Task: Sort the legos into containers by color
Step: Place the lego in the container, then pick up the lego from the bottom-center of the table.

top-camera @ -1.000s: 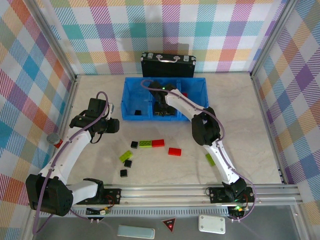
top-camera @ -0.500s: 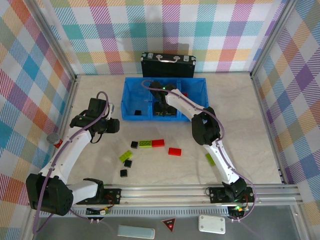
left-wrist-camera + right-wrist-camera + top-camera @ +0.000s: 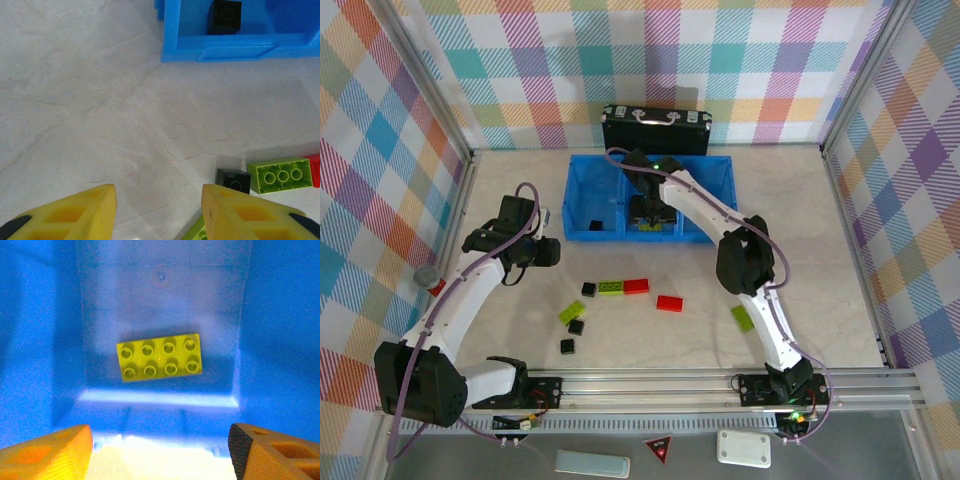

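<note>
The blue tray (image 3: 582, 190) stands at the back of the table. My right gripper (image 3: 650, 212) hangs open above its middle compartment. Below the right gripper (image 3: 160, 440) a lime-green lego (image 3: 160, 357) lies flat on the compartment floor, clear of the fingers. The left compartment holds one black lego (image 3: 594, 224), also seen in the left wrist view (image 3: 225, 15). My left gripper (image 3: 538, 250) hovers open over bare table in front of the tray's left end. Nothing sits between the left gripper's (image 3: 159, 200) fingers. Loose legos lie nearby: black (image 3: 233, 180), green (image 3: 280, 175), red (image 3: 315, 170).
Mid-table lie two red legos (image 3: 670, 303), two green ones (image 3: 567, 312) and three black ones (image 3: 576, 327) (image 3: 567, 346). Another green lego (image 3: 741, 318) lies beside the right arm. A black case (image 3: 655, 128) stands behind the tray. Checked walls enclose the table.
The right arm's elbow has swung to the right and its gripper has shifted slightly back over the middle compartment. The left arm has not moved.
</note>
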